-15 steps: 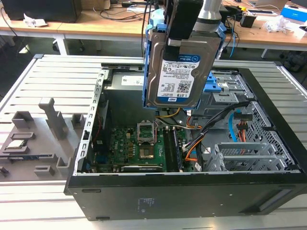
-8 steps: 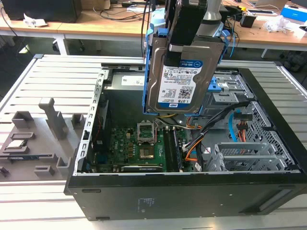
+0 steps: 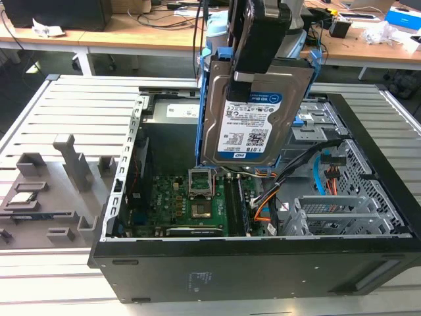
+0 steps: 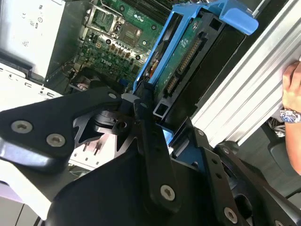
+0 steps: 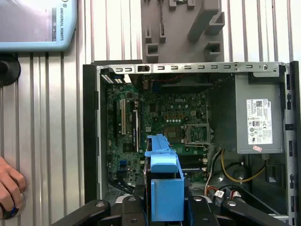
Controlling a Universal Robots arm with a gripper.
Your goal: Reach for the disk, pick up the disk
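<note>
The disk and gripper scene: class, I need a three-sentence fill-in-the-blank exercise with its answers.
1. The gripper holds the disk ____ the open computer case.
2. The disk sits in a ____ plastic frame.
3. In the first wrist view, a person's ____ rests on the slatted table.

Answers: above; blue; hand

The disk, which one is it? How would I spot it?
Find the open black computer case lying on the slatted table. Above its green board, the gripper holds the disk up in the air. It is a silver slab with a white-and-blue label, clipped in a blue frame, and nothing else hangs there.
</note>
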